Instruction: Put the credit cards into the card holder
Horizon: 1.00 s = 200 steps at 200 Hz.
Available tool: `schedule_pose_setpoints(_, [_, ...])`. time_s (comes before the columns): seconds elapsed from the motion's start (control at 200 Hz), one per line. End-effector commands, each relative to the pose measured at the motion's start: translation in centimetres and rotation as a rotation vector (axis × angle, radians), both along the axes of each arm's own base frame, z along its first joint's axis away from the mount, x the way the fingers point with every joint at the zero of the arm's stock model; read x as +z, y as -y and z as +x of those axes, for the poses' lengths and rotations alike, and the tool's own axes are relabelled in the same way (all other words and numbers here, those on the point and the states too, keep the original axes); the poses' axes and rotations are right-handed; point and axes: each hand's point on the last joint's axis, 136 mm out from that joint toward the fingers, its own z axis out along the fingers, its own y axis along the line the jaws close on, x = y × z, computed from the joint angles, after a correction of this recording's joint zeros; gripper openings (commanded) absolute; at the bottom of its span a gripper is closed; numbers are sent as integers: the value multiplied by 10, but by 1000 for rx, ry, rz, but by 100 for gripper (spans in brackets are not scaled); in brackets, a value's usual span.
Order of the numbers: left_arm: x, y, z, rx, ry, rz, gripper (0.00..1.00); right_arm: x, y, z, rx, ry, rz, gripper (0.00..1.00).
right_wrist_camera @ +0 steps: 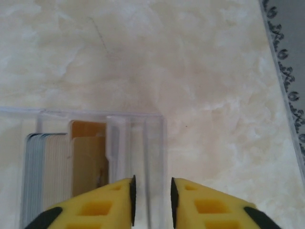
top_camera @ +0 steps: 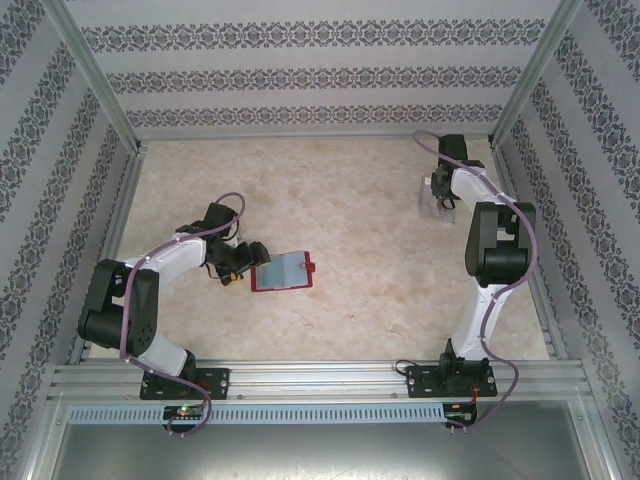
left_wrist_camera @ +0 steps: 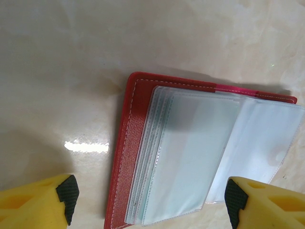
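Here, top external view: the right gripper [top_camera: 438, 198] reaches to the upper right of the table [top_camera: 350, 200] and hangs over the clear card box [top_camera: 432, 210], seemingly to take a card from there. The left gripper [top_camera: 240, 262] waits at centre left, just beside the open red wallet [top_camera: 283, 271], probably to steady it or hold it open. The wallet's long axis runs roughly left to right, slightly tilted.

Left wrist view: the yellow fingers [left_wrist_camera: 43, 200] stand wide apart in the two lower corners and hold nothing. The wallet lies open between and beyond them, with its red spine edge toward the left of the frame. Its clear sleeves [left_wrist_camera: 190, 152] fan toward the right; whether any card remains inside cannot be told.

Right wrist view: the fingers are slightly parted at bottom centre and straddle the box's right-hand clear wall, clamping nothing that can be made out. The credit cards [right_wrist_camera: 47, 171] sit inside the box at lower left as a bluish stack beside a tan one. Their long axis runs top to bottom of the frame, with the short edges toward the box's far wall.
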Motion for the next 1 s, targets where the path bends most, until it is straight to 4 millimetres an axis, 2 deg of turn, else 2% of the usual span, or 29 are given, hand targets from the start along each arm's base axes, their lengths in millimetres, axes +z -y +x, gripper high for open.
schedule_pose_setpoints(0.0, [5,5,4,-30,15,-10,82,-2,7,-11,-14,-50,-48,43])
schedule_pose_setpoints(0.165, [4,6,5,-41,7,-10,82,-10,13,-14,-32,-114,-71,43])
schedule_pose_setpoints(0.455, [8,5,5,-43,16,-7,82,-17,13,-17,-70,-122,-38,40])
schedule_pose_setpoints(0.59, [7,5,4,-45,13,-5,82,-22,20,-22,-100,-140,-37,39])
schedule_pose_setpoints(0.809, [7,5,2,-42,12,-5,82,-10,26,-27,-110,-129,-71,37])
schedule_pose_setpoints(0.994, [6,5,2,-38,9,-9,82,-4,31,-27,-119,-127,-87,30])
